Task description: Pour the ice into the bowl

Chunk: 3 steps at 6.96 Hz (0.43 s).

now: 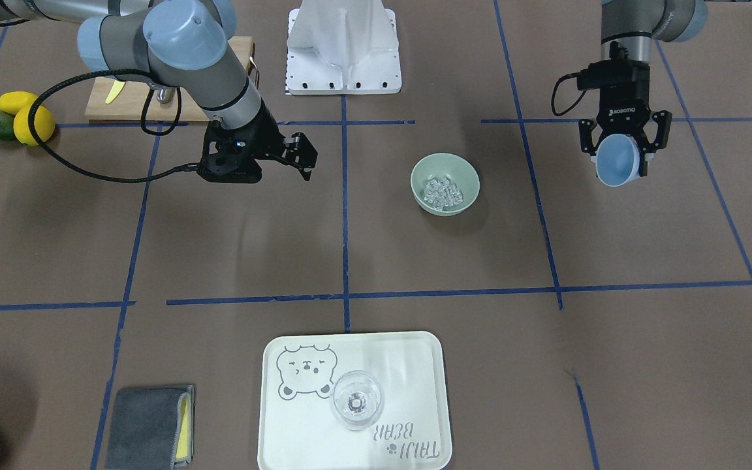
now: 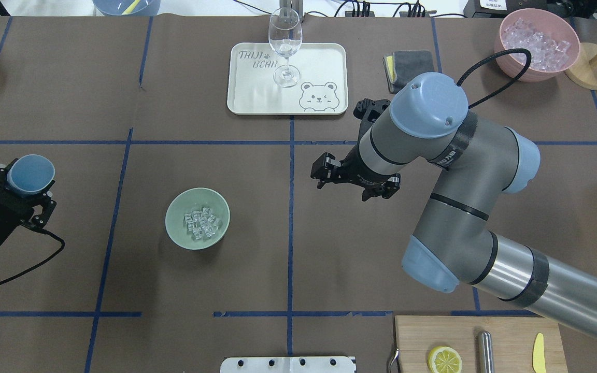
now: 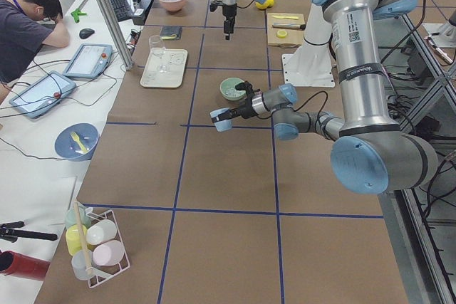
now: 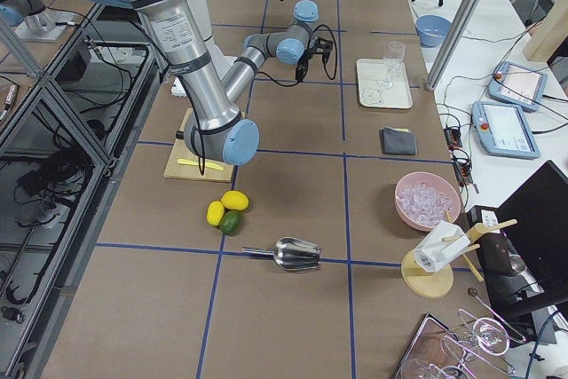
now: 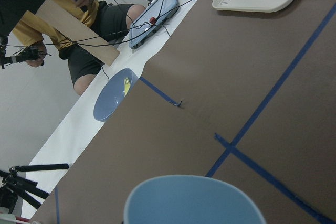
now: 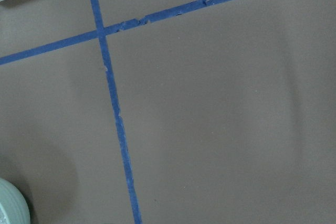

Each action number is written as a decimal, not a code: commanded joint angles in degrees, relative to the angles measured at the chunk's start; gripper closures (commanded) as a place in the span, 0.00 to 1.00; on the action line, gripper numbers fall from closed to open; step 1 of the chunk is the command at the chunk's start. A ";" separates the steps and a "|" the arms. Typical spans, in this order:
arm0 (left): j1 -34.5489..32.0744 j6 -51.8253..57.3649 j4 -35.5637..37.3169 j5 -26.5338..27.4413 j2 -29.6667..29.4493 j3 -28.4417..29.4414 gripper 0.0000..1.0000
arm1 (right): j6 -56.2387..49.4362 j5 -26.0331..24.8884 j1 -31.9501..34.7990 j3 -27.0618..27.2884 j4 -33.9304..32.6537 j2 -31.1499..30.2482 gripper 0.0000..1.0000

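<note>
Far left, the left gripper [image 2: 25,182], marked ROBOTIQ, clamps a blue cup [image 2: 30,173]. Centre-left, the ice [image 2: 202,224] lies in the green bowl [image 2: 174,233]: probably light, hard and slippery, best moved by the bowl's rim. Upper centre, a tray [image 2: 236,103] reads TAIJI BEAR. Right of centre, the right gripper [image 2: 343,190] gapes wide, empty.

I work over a wide table [image 2: 174,77] covered in brown paper and marked into big squares by blue tape lines [image 2: 290,233]. Along its far side runs a white bench [image 3: 35,190], and a slanting metal post [image 3: 107,12] rises between the two. The light looks even to me, leaving only soft shadows on the paper.
</note>
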 commanded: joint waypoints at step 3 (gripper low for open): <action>-7.54 -27.03 -17.67 -17.71 1.72 8.96 1.00 | 1.79 -2.11 -2.28 -0.01 0.06 1.71 0.00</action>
